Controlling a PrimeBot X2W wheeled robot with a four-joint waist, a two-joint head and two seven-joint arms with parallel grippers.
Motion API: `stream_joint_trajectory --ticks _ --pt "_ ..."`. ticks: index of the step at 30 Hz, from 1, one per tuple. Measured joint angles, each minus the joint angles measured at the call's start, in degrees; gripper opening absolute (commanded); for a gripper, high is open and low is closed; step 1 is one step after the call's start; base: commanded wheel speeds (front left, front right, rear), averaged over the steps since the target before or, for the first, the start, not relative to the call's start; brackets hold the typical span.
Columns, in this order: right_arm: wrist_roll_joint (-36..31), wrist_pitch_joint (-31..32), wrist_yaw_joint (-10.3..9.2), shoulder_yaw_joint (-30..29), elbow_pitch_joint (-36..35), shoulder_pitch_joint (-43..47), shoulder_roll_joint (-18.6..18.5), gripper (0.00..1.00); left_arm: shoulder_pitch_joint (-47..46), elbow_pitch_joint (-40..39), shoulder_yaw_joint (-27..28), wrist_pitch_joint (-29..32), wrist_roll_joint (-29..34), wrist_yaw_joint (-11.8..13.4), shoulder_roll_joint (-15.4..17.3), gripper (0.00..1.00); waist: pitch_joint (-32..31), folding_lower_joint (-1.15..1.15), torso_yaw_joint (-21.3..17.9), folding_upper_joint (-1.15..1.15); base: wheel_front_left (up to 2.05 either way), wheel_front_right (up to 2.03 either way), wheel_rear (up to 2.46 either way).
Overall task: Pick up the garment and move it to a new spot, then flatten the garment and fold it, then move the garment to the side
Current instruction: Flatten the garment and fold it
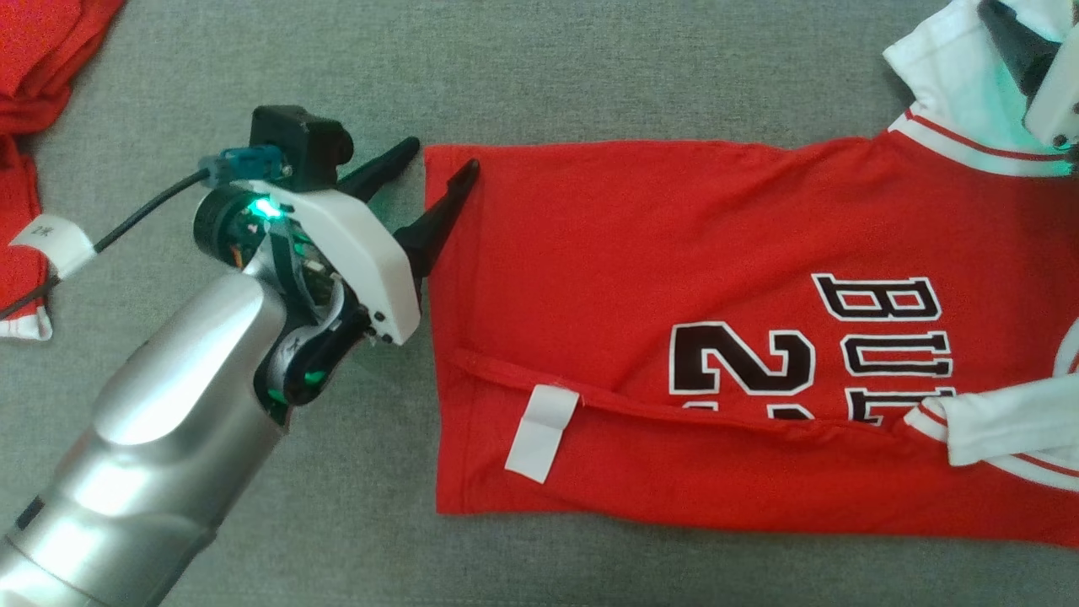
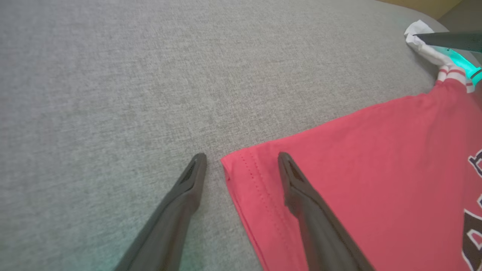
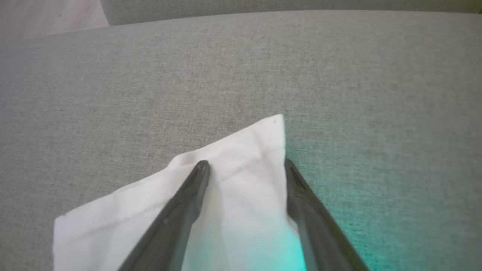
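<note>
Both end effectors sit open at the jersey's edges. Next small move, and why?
Probably close the left end effector on the hem corner of the red jersey: its open fingers straddle that corner, one over the grey surface, one over red fabric. The right end effector sits open at the white sleeve.

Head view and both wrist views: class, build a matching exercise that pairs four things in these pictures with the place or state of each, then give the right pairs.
Column one:
1. left gripper
2. right gripper
3. white label
4. heap of other red clothes

Column two:
A. at the head view's upper left edge, apart from the jersey
B. open over the end of the white sleeve
C. on the jersey's lower part, by the fold
D. open, astride the jersey's red hem corner

Pairs: 1-D, 2-B, 3-C, 4-A.
</note>
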Motion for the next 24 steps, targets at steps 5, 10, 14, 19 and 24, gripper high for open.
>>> stream_joint_trajectory --ticks 5,10,14,19,24 --pt "2.1 -3.1 0.0 1.6 0.2 0.0 0.5 0.0 0.4 -0.2 -0.3 0.4 -1.6 -1.8 -0.9 0.0 -0.5 0.01 -0.4 0.0 0.0 0.0 0.0" --pt "4.2 -8.1 0.0 0.2 1.4 0.1 1.3 0.0 2.5 -0.3 0.1 -1.2 -3.9 -2.9 -2.1 0.0 -2.4 0.01 -1.2 0.0 0.0 0.0 0.0" --pt "6.6 -9.1 0.0 0.1 0.2 0.2 1.6 0.0 3.5 -2.0 2.8 -3.9 -5.3 -2.6 -1.2 0.0 -4.4 0.01 -2.2 0.0 0.0 0.0 0.0" --pt "10.2 -9.2 0.0 1.2 -7.3 5.7 -0.4 0.0 8.6 -8.6 5.7 -6.5 -7.7 -2.0 1.4 0.0 -7.4 0.0 -3.8 0.0 0.0 0.0 0.0" --pt "12.2 -9.1 0.0 0.6 -16.4 17.5 -2.8 0.0 17.7 -16.2 7.6 -9.8 -9.8 0.2 4.0 0.0 -10.3 0.0 -5.8 0.0 0.0 0.0 0.0"
